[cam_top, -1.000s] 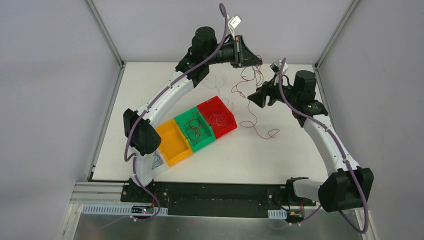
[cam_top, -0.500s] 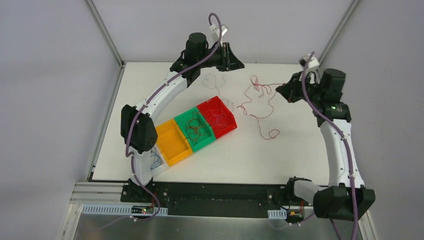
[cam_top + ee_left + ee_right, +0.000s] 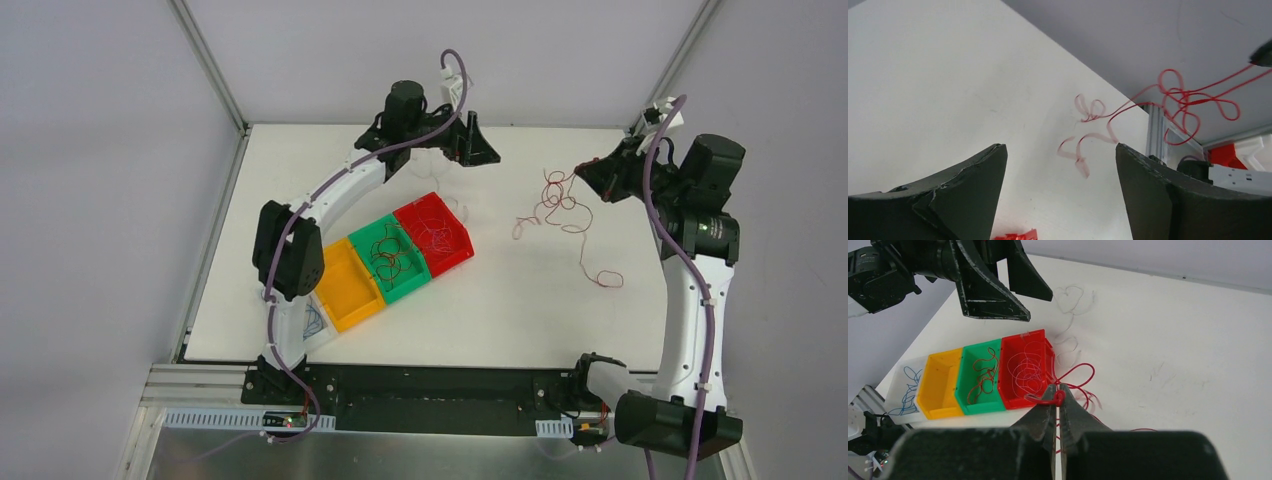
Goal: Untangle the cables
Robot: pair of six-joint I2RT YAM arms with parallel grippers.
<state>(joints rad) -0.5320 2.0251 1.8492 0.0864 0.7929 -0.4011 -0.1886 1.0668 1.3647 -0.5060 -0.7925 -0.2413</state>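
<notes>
Cables lie in several places on the white table [image 3: 480, 300], and one of them, the bright red cable [image 3: 556, 197], is lifted at one end. The right gripper [image 3: 592, 176], at the far right, has its fingers pressed together and pinches that strand at their tips; the right wrist view shows the bright red cable [image 3: 1060, 398] bunched in a small knot between the closed fingertips [image 3: 1050, 401].

From the pinch the strand runs left and a little nearer in loose, tangled loops. It then turns back toward the near right and ends in a small loop lying on the table. Its long axis therefore runs roughly far to near, leaning slightly right.

The left gripper [image 3: 483, 150] hovers at the far middle with its fingers [image 3: 973, 190] spread wide and nothing between them. It points to the right, toward the hanging loops.

A white cable [image 3: 1073, 295] curls on the table just beside it.

Near left stands a diagonal row of bins. The red bin [image 3: 455, 255] holds pale loops, the green bin [image 3: 405, 290] dark red-brown cables [image 3: 983, 375], then comes the yellow bin [image 3: 350, 285], and the white bin [image 3: 897, 407] holds a blue cable [image 3: 908, 385].
</notes>
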